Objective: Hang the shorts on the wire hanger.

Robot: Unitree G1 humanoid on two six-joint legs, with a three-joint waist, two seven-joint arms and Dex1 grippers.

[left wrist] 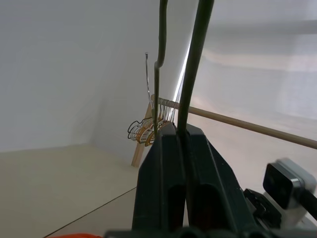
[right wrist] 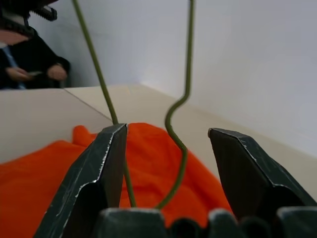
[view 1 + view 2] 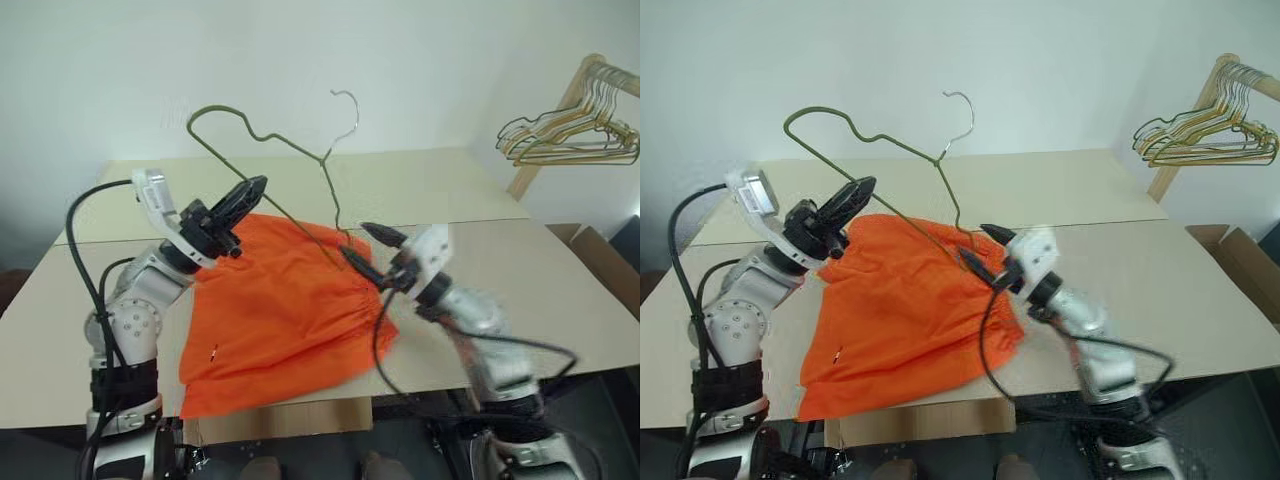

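The table point(image 3: 470, 190) is pale and wide, and the shorts point(image 3: 280, 320) lie spread flat on its near middle, reaching to the near edge. They look thin and limp. I judge they will sag and slide wherever they are lifted, so the gathered waistband along their right side is the firmest place to pinch, and a leg opening the natural way in for a hanger arm.

The wire hanger point(image 3: 262, 138) is held up above the shorts, tilted, its hook point(image 3: 347, 115) pointing up and to the far right, one end dipping towards the cloth. It looks light and springy. Gripped at a single point on the long bar it will probably swing or twist, so I judge a second hold near a shoulder would steady it.

The left gripper point(image 3: 243, 198), over the far left corner of the shorts, is clamped shut on the hanger's bar. The right gripper point(image 3: 372, 247), at the right side of the shorts, has its jaws spread apart, with the hanger's lower end between them and nothing pinched.

The head views give the whole layout, plus a bunch of spare hangers point(image 3: 570, 135) on a wooden rack at the far right. The left wrist view shows the wire squeezed tight between the closed fingers point(image 1: 161, 173). The right wrist view shows two runs of wire passing through the open gap, and a seated person point(image 2: 29, 62) beyond the table.
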